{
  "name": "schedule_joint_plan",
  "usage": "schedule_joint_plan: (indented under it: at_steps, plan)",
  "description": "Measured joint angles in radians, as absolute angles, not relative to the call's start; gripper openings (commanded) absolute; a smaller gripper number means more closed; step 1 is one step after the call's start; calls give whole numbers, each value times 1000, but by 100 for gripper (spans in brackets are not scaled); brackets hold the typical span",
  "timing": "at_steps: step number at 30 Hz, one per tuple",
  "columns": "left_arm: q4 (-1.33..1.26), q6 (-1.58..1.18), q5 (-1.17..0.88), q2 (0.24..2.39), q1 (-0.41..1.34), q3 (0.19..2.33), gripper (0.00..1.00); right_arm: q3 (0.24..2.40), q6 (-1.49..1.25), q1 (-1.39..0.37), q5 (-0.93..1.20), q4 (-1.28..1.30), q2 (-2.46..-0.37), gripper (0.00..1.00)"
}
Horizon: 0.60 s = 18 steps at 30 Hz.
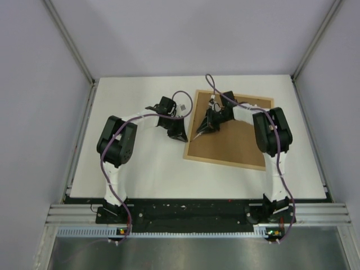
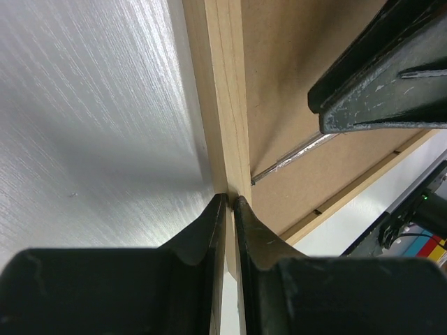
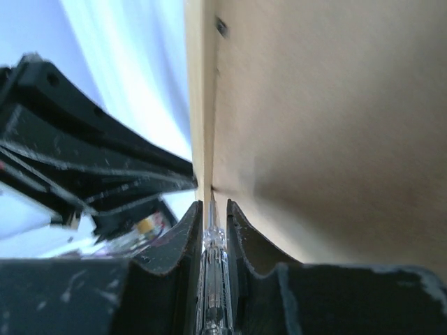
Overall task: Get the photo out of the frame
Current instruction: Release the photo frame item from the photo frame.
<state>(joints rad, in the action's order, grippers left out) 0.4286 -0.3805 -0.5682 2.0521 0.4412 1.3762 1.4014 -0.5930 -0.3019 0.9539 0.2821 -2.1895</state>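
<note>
I read the frame as pale, matt wood with a fine grain. Its backing board is dull brown fibreboard. The white table carries a streaky sheen. The left gripper is scuffed black plastic. The tool has a clear glossy handle and a bright metal shaft. At six o'clock runs a ribbed aluminium rail.

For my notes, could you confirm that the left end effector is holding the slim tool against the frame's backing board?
Not quite: the right end effector holds the tool against the frame's backing board, as the right wrist view shows.
</note>
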Motion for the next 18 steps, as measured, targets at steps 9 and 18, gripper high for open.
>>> schedule_joint_plan:
  at_steps: [9,18]
  plan:
    - [451,-393,-538,2043,443,1376,14,1751,-505,-519,420,613,-2177,0]
    - [468,-395,-519,2033,467,1376,25,1785,-508,-522,417,662,-2113,0]
